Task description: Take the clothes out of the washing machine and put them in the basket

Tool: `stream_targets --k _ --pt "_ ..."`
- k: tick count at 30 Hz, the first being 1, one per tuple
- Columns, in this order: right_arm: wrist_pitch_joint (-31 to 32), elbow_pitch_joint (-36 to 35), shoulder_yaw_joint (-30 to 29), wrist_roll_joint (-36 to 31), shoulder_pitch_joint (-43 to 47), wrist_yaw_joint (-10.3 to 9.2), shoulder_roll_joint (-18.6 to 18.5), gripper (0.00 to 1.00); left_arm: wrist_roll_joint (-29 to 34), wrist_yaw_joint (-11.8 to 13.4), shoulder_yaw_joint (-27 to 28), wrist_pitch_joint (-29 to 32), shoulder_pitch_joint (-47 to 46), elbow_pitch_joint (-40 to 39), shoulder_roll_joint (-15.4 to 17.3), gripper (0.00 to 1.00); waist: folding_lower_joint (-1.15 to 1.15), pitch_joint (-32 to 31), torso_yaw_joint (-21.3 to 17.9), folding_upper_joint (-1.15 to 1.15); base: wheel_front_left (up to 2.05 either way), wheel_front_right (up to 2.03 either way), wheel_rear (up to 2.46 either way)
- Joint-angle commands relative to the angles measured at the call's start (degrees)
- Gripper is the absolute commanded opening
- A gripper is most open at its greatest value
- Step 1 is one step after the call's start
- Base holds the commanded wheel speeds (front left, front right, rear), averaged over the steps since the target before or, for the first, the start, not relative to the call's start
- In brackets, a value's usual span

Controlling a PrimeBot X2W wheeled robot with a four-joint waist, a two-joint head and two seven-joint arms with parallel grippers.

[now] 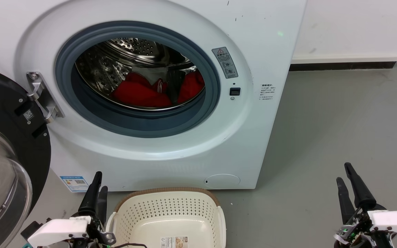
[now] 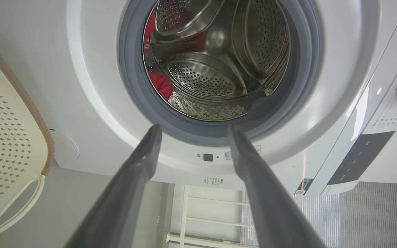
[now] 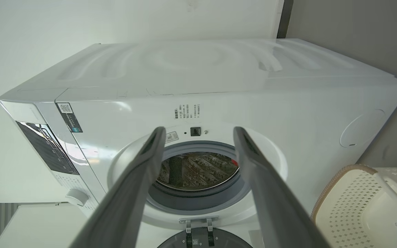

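The white washing machine (image 1: 171, 151) stands ahead with its door swung open to the left. Red clothes (image 1: 140, 93) lie at the bottom of its steel drum, and a red patch of clothes (image 2: 160, 84) also shows in the left wrist view. The cream basket (image 1: 171, 217) sits empty on the floor just in front of the machine. My left gripper (image 1: 98, 182) hovers low, beside the basket's left rim, open with nothing held. My right gripper (image 1: 344, 174) hangs open and empty over the floor at the lower right, well clear of the machine. Both point toward the porthole (image 2: 215, 69) (image 3: 198, 172).
The black-rimmed glass door (image 1: 2, 172) juts out at the left, close to my left arm. Grey floor (image 1: 322, 131) stretches to the right of the machine, bounded by a white wall with a dark skirting (image 1: 343, 65).
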Motion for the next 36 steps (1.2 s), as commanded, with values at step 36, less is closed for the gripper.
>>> stream_targets --k 36 --pt "-8.86 -13.50 1.50 -49.19 -0.39 0.00 -0.01 1.00 35.93 8.77 0.52 -8.90 1.44 -14.93 0.15 1.00 0.00 1.05 -0.44 0.00 0.00 0.00 0.00"
